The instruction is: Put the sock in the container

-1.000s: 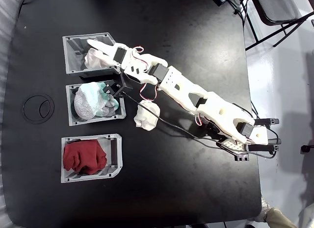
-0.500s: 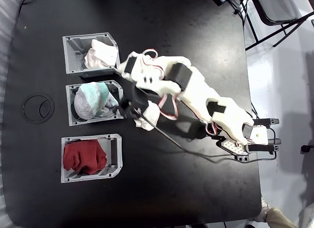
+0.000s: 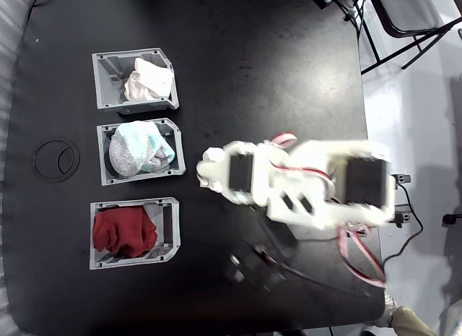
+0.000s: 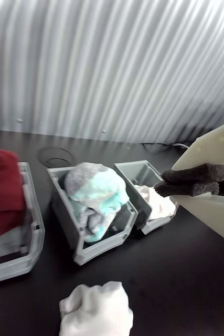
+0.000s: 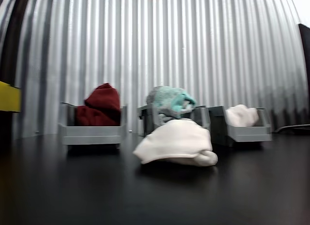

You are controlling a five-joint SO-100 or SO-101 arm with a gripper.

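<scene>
The sock [image 3: 148, 82] lies in the container [image 3: 108, 81] at the fixed view's far right, well apart from the empty, closed claw [image 4: 193, 181].

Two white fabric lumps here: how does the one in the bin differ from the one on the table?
The sock lies inside the grey container; the white lump sits on the black table, beside the bin with grey-and-mint cloth. The sock looks looser, with more folds; the lump is rounder and tighter. Both are white fabric, and neither is held by the gripper.
</scene>
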